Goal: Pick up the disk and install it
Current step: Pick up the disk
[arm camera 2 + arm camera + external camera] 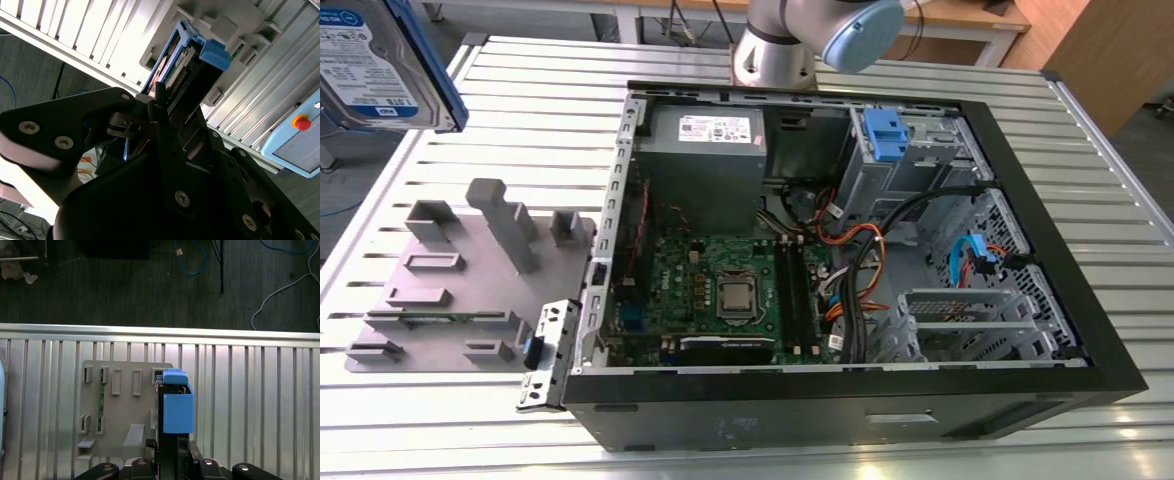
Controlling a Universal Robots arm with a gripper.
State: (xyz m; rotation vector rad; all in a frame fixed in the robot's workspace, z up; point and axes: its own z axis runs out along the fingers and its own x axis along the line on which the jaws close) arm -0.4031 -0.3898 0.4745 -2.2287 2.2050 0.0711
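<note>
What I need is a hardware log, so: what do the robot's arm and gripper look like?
The arm is a round silver-grey tube with a light blue cap on its joint. The gripper is matte black, built from flat link plates with rounded ends, joined by silver screws.

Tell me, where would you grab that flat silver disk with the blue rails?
Probably grip the disk by its two broad flat faces near one short end, coming in edge-on, as the pincer seems to hold it now. It is a thin slab, so the faces give wide contact, and the blue rails stay free.
</note>
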